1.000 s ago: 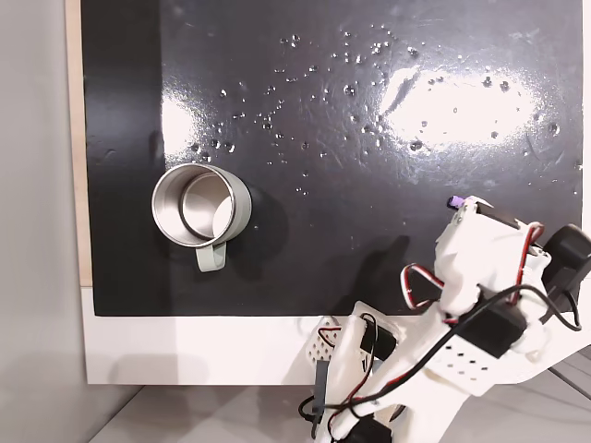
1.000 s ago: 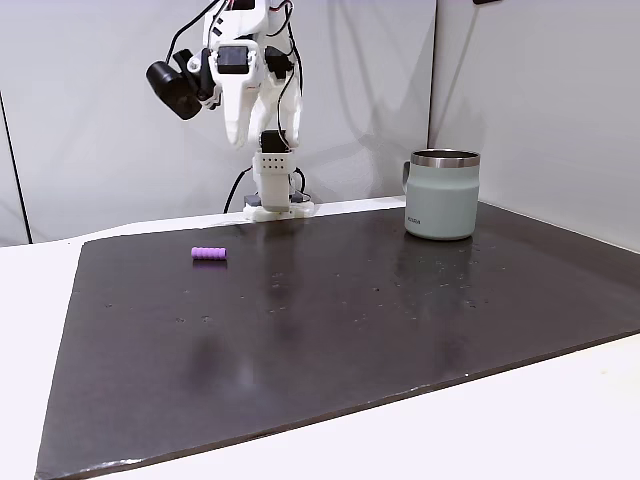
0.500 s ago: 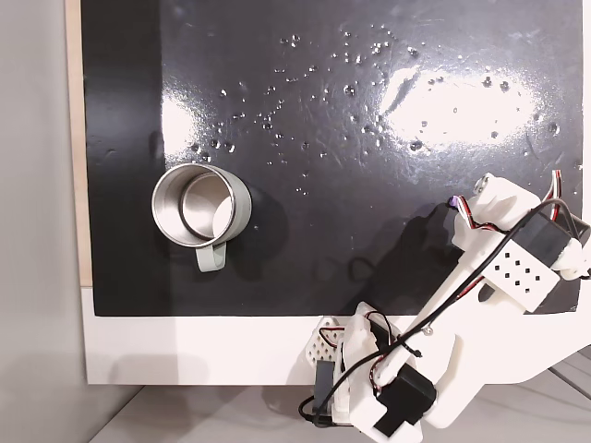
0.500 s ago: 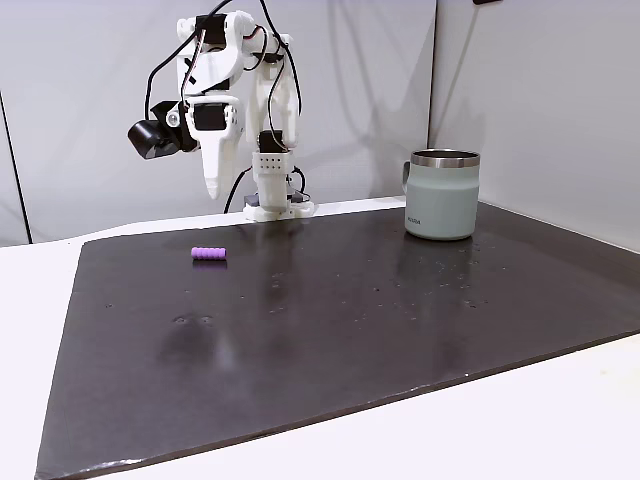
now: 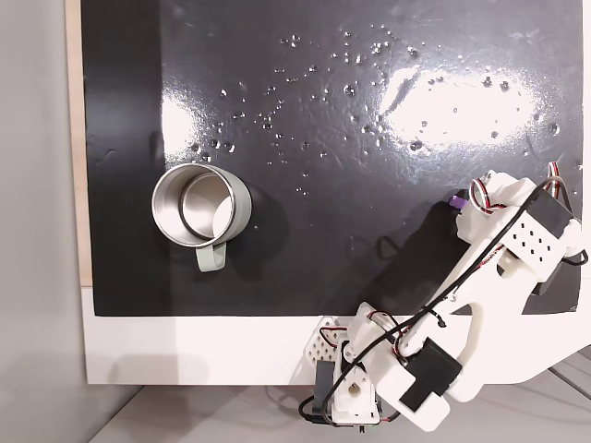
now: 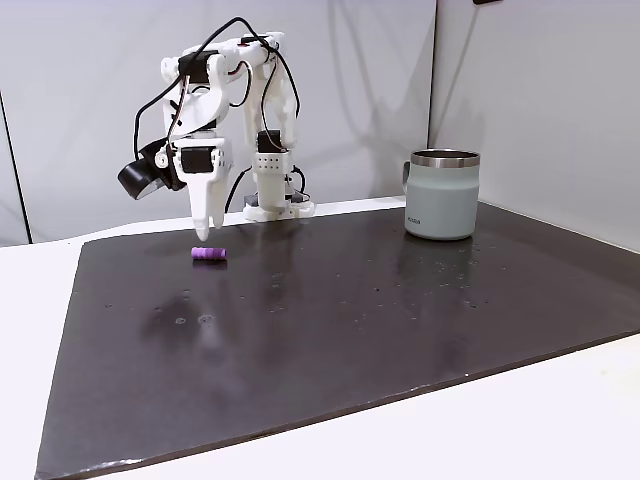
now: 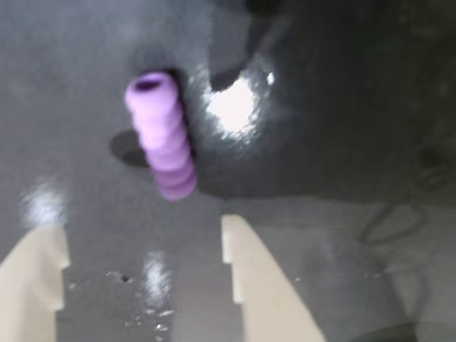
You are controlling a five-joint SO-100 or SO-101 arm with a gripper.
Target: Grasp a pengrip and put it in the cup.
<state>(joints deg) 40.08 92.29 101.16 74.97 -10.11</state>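
The hand (image 7: 139, 246) is hovering with fingers spread just above the purple pengrip (image 7: 161, 135), which is lying ungrasped on the dark surface (image 6: 350, 320) at its 12 o'clock; grasping and carrying it to the far-off steel-lined cup (image 6: 443, 194) are remaining

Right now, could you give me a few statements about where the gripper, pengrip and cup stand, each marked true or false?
1. The pengrip lies on the dark mat. True.
2. The gripper is shut on the pengrip. False: in the wrist view its fingers stand apart, with the pengrip just beyond the tips, not between them.
3. The cup stands upright. True.
4. The pengrip is inside the cup. False: the steel inside of the cup holds nothing, and the pengrip lies far across the mat.
5. The gripper hangs above the cup. False: it hangs close over the pengrip.
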